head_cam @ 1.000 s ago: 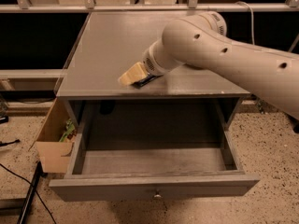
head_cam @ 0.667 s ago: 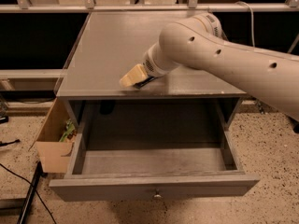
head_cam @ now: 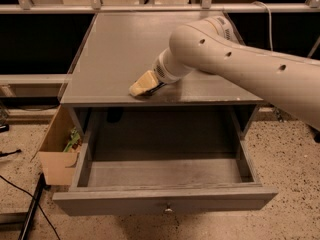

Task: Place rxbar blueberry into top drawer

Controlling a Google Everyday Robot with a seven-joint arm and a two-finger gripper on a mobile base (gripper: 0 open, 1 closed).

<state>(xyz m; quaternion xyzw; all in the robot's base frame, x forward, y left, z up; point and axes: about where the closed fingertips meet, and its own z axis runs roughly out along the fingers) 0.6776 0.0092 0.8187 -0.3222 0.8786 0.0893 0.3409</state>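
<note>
My gripper (head_cam: 143, 86) is down on the grey table top (head_cam: 120, 49), close to its front edge, at the end of the big white arm (head_cam: 235, 59) that reaches in from the right. A thin dark sliver (head_cam: 155, 89) shows under the gripper; I cannot tell whether it is the rxbar blueberry, which is otherwise hidden. The top drawer (head_cam: 165, 200) is pulled wide open below the table edge. Its inside looks bare, and its small round knob (head_cam: 168, 209) faces me.
A tan cardboard box (head_cam: 56, 156) stands on the floor left of the drawer, with something green (head_cam: 74, 140) in it. A black cable (head_cam: 20, 186) runs over the speckled floor at the left. A metal rail (head_cam: 150, 6) runs behind the table.
The gripper has sunk slightly toward the table's front edge. The drawer and the box have not moved.
</note>
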